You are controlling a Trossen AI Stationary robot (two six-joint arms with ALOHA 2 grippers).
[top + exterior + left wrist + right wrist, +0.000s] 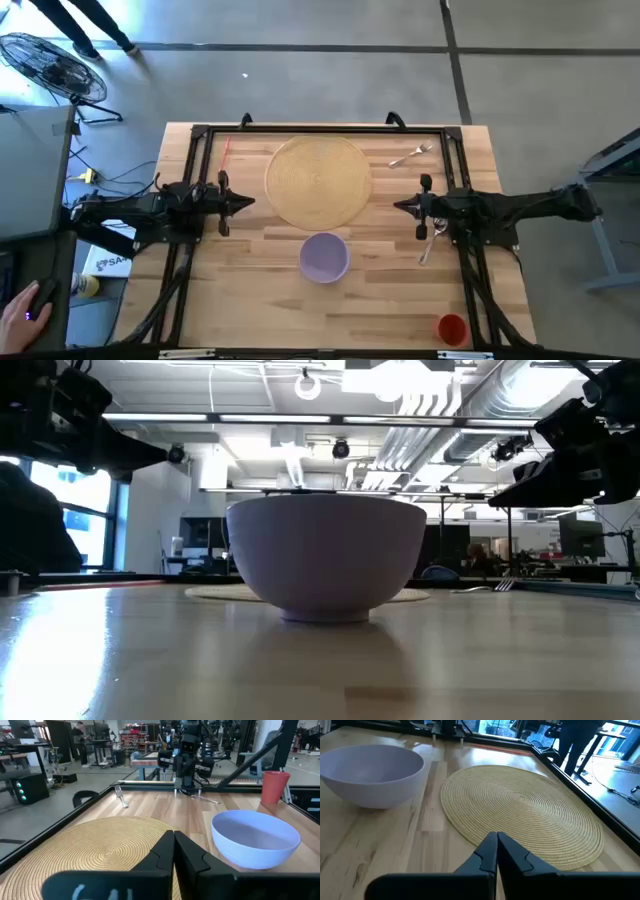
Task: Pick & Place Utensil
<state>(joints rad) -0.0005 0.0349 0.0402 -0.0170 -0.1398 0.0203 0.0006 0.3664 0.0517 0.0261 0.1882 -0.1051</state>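
A silver fork (411, 155) lies flat on the table near its far right corner, also visible in the left wrist view as the fork (120, 796). A second utensil (431, 240) lies under the right arm. The lavender bowl (324, 257) stands near the table's middle, close to the near side of the round woven placemat (318, 180). My left gripper (250, 201) hovers shut at the placemat's left edge. My right gripper (397, 206) hovers shut at the placemat's right edge. Neither touches anything.
A red cup (452, 329) stands at the near right corner. A black frame rail (320, 128) runs along the table's far edge and sides. A person's hand (25, 305) shows off the table's left side. Bare wood lies at the near left.
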